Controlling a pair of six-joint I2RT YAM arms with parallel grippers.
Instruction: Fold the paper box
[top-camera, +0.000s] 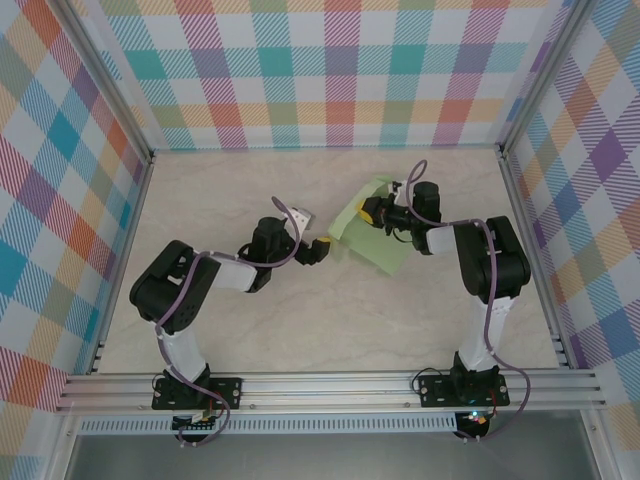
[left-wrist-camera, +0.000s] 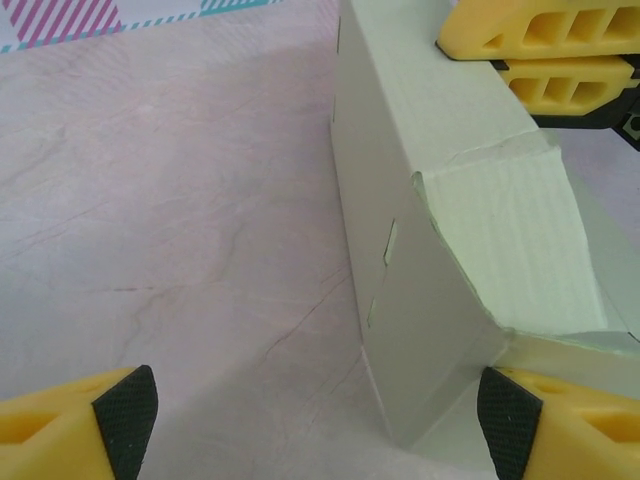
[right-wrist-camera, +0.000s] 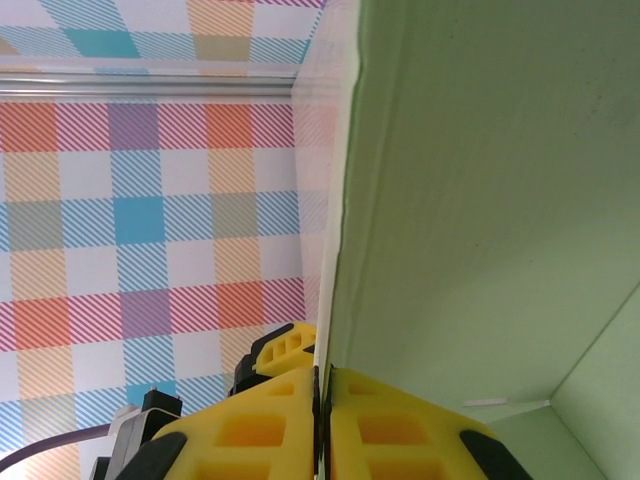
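Note:
The paper box (top-camera: 372, 238) is pale green card, partly folded, lying right of the table's middle. My right gripper (top-camera: 371, 211) is shut on its far upper edge. In the right wrist view the yellow fingers (right-wrist-camera: 322, 405) pinch a thin wall of the paper box (right-wrist-camera: 480, 200). My left gripper (top-camera: 322, 250) stands open at the box's left corner. In the left wrist view the paper box (left-wrist-camera: 440, 230) stands partly raised, with a creased flap. Its near corner sits between the open left gripper (left-wrist-camera: 315, 415), close to the right-hand pad (left-wrist-camera: 510, 420). The right gripper's fingers (left-wrist-camera: 545, 50) show at the top.
The marbled tabletop (top-camera: 250, 320) is walled by plaid panels (top-camera: 330, 70) at the back and both sides, on aluminium rails. A small white bracket is fixed to the left arm's wrist. Both arm bases sit on the near rail (top-camera: 330, 385).

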